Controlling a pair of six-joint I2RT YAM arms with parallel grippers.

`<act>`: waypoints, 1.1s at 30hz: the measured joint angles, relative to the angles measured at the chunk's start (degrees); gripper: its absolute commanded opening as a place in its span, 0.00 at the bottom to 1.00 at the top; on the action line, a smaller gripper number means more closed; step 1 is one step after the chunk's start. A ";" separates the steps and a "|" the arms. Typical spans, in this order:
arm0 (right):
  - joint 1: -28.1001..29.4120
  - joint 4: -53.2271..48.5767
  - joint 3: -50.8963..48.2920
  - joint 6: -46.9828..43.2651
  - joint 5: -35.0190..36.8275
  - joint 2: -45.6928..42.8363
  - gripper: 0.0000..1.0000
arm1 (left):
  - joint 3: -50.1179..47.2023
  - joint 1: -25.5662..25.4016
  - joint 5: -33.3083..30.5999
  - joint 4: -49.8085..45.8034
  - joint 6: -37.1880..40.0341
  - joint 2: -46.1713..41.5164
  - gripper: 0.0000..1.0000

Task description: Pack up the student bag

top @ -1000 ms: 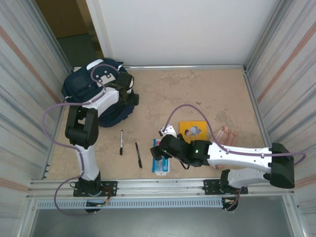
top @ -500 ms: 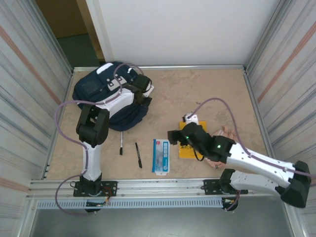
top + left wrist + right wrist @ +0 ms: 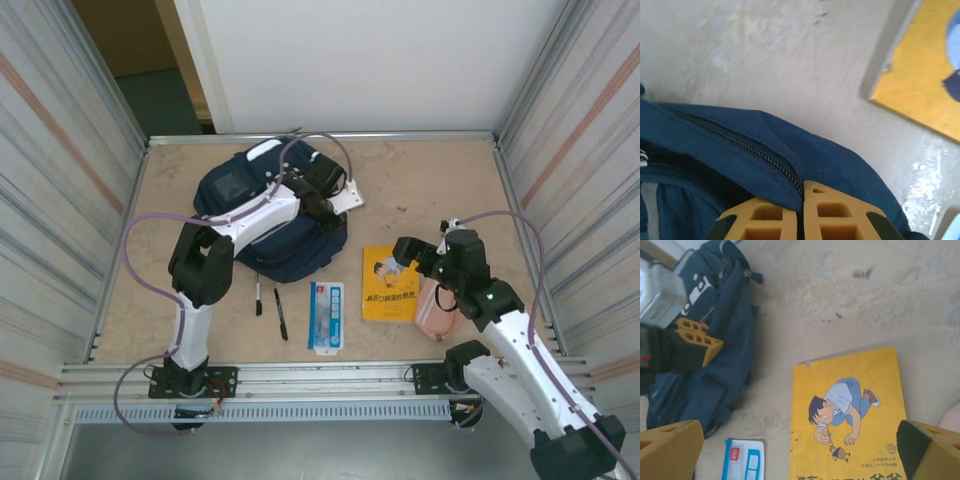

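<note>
Top external shows us the student bag, navy-blue with a grey front patch, slumped left of centre on the table. We see the left gripper pinched on its fabric by a zipper; the right gripper gapes wide over a yellow book.

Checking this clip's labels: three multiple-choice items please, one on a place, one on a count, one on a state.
1. The yellow book lies: A) between the blue-white packet and the pink pouch; B) against the far wall; C) in the far-left corner.
2. Pens lying loose: A) one; B) two; C) four.
3. The left gripper is: A) wide open; B) shut on the student bag; C) holding a pen.
Key: 1A, packet on its left, pouch on its right; 2B, two lie before the bag; 3B, its fingers pinch fabric by the zip.
</note>
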 measured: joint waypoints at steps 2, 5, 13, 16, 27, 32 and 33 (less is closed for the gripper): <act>-4.50 -0.39 0.26 0.00 -5.68 3.98 0.99 | 0.37 -1.90 -0.28 0.02 3.93 0.00 0.00; -9.66 -1.88 2.32 -0.04 -13.29 12.90 0.99 | 0.42 -4.07 -0.15 0.37 9.18 0.00 0.00; -12.15 -2.05 11.02 0.66 -25.29 29.81 0.95 | -3.82 -3.85 4.96 2.32 23.30 -1.81 0.00; -12.09 0.55 13.11 2.64 -29.44 34.40 0.94 | -4.22 -1.46 9.62 2.03 26.32 -2.16 0.00; -5.09 2.40 29.18 5.51 -34.49 51.74 0.88 | -13.92 3.13 11.04 5.40 34.82 -11.87 0.00; -4.09 1.75 42.53 7.56 -33.46 62.51 0.75 | -15.78 2.99 11.17 5.84 35.39 -11.93 0.00; -3.80 1.88 44.50 8.02 -33.31 64.46 0.74 | -16.09 2.99 11.21 6.12 35.39 -11.96 0.00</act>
